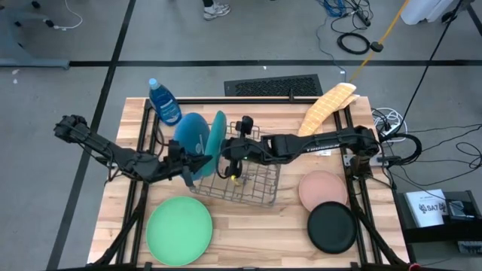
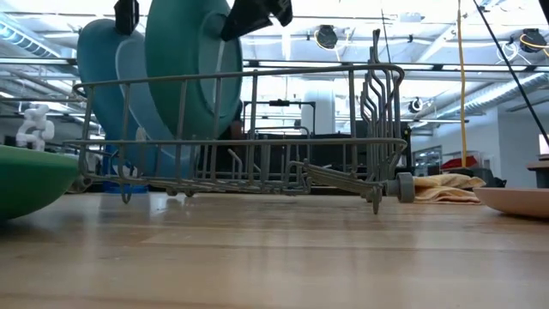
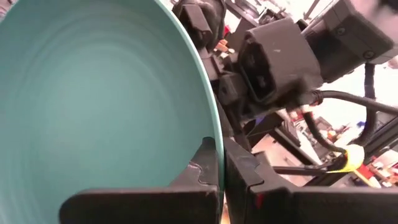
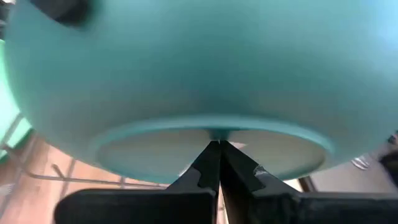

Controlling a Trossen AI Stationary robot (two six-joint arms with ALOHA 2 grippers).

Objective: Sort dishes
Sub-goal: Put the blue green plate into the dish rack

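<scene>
The dark green plate (image 1: 217, 139) stands on edge over the grey wire rack (image 1: 252, 184), next to the blue plate (image 1: 192, 134), which stands in the rack's left end. In the low view the dark green plate (image 2: 193, 69) has its lower edge below the rack's top rail and above its floor wires. My left gripper (image 1: 199, 162) is shut on this plate. My right gripper (image 1: 226, 150) is shut at its back. The light green plate (image 1: 179, 229), pink plate (image 1: 322, 188) and black plate (image 1: 331, 227) lie flat on the table. My left gripper (image 3: 219, 152) pinches the dark green plate's rim (image 3: 214, 134), one finger on the hollow face and one on the back. It comes level from the table's left. The plate stands upright on edge. My right gripper (image 4: 217, 149) has its shut fingertips at the foot ring (image 4: 186, 127) on the plate's underside, coming from the table's right. Whether it pinches the ring or only touches it, I cannot tell.
A blue bottle (image 1: 164, 102) stands at the back left beside the rack. A yellow cloth (image 1: 327, 105) lies at the back right. The rack's right half (image 2: 343, 129) holds no plates. Bare wood (image 1: 256, 233) shows between the light green and black plates.
</scene>
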